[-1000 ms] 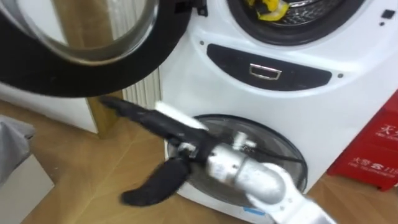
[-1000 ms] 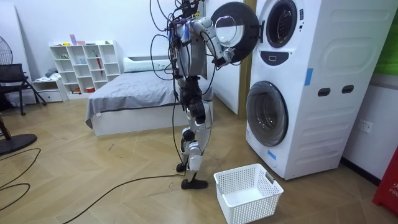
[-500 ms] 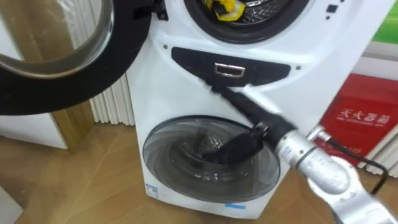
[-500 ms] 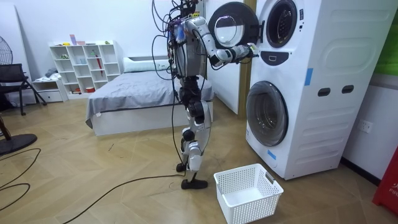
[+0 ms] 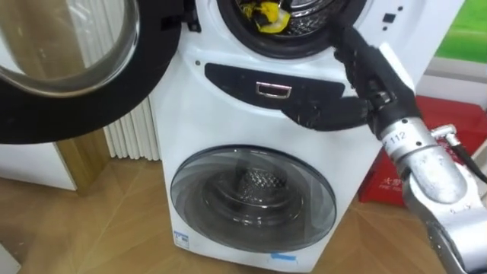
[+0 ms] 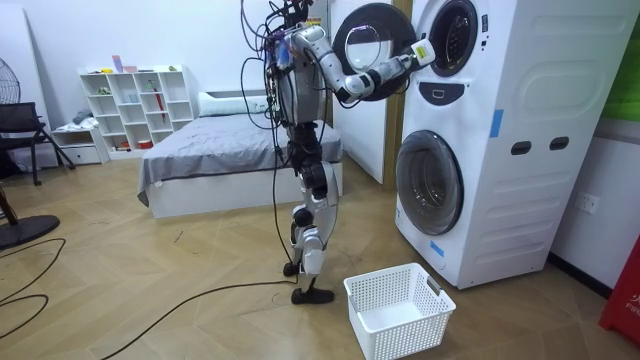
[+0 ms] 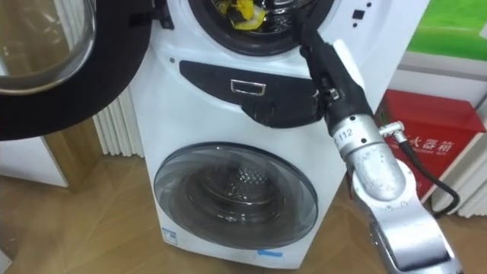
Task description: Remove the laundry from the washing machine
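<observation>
A yellow garment [image 5: 266, 14] lies inside the upper washing machine's drum [image 5: 304, 19], at the top of the eye views. My right hand [image 5: 370, 72] is raised in front of that machine with its fingers straight. Its fingertips reach the lower right rim of the drum opening, and its thumb sticks out to the left over the dark control panel [image 5: 270, 90]. The hand holds nothing. In the room view I stand upright before the stacked machines with the right hand [image 6: 418, 52] stretched to the upper drum.
The upper machine's round door [image 5: 68, 68] hangs open at the left. Below is the lower machine's shut glass door [image 5: 251, 198]. A red box [image 7: 441, 144] stands at the right, a white radiator [image 5: 133, 137] at the left. A white laundry basket [image 6: 398, 308] sits on the floor.
My right hand rose from in front of the lower door up to the upper drum's rim. The eye views shifted right toward the machines.
</observation>
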